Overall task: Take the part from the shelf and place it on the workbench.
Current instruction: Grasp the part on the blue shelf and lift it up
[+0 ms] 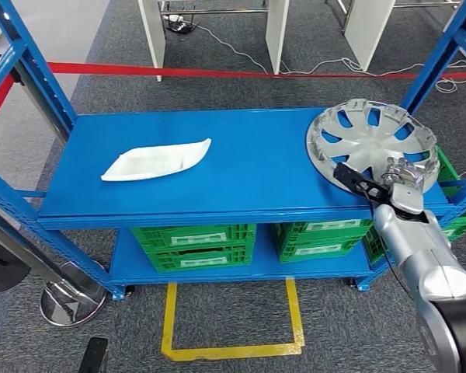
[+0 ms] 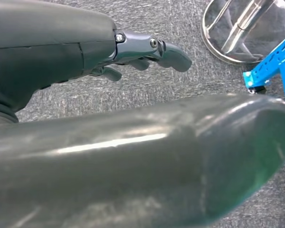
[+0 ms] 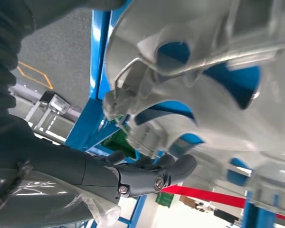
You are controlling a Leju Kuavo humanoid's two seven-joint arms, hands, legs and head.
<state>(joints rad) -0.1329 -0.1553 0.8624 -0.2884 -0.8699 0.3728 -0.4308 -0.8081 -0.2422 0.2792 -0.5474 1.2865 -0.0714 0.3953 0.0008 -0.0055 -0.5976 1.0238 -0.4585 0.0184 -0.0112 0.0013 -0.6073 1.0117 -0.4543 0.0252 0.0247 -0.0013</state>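
Left hand: the left hand (image 2: 141,52) hangs low over the grey carpet near a shelf foot, fingers loosely stretched and holding nothing; it is well apart from the part.
White tray: a white tray (image 1: 158,161) lies flat on the left half of the shelf top (image 1: 248,155), far from either hand.
Part: the silver wheel cover (image 1: 373,144) lies flat at the right end of the shelf top, its near-right rim jutting past the edge; being round, it has no long axis.
Right hand: the right hand (image 1: 371,184) is at the cover's near rim, dark fingers reaching leftward over the silver face. In the right wrist view the fingers (image 3: 159,173) lie just beside the spokes; whether they clasp the rim I cannot tell.
Key relation: the cover lies directly ahead of the right hand, the nearer one by far.
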